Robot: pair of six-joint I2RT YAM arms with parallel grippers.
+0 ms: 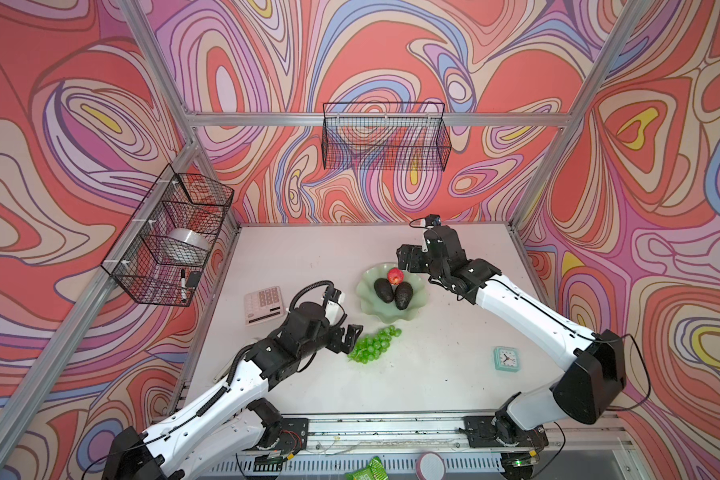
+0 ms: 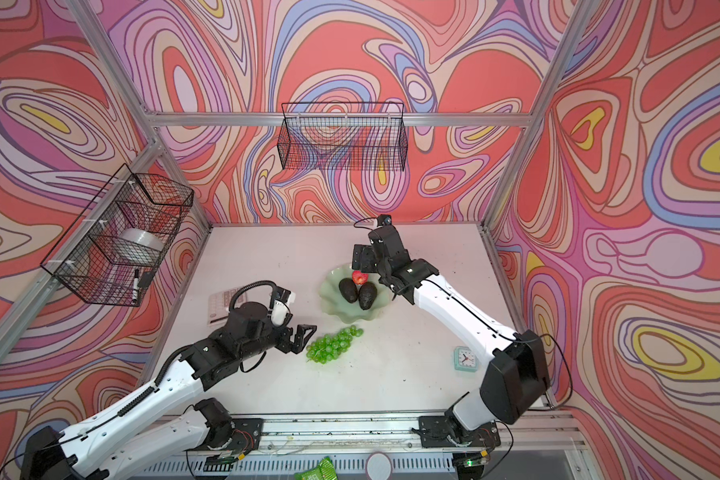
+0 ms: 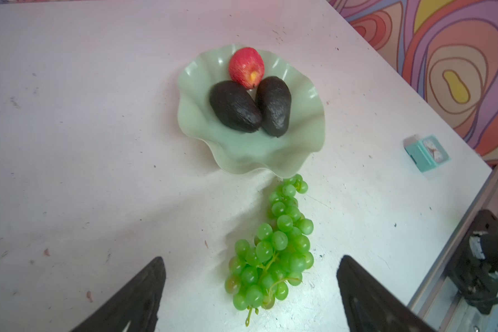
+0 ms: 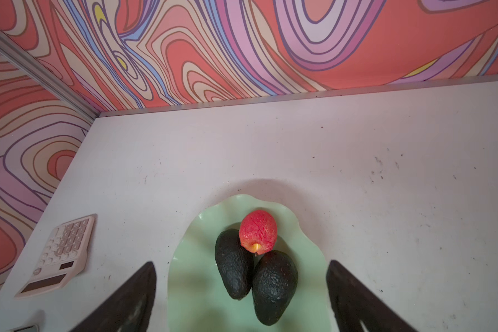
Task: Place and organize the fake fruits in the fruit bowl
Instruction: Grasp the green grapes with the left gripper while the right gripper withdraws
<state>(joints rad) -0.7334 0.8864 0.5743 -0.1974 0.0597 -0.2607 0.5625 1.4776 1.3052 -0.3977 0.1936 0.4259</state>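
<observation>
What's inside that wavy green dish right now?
Two dark avocados and a red apple lie in the dish, bunched together. Whatever is under them is covered. The grapes lie outside it.

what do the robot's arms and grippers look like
Both arms, left arm and right arm, have glossy white shells with black joints. The left gripper and right gripper are black, with tapering wedge-shaped fingers. A ribbed black hose runs along the left arm; thin black cables trail along the right.
</observation>
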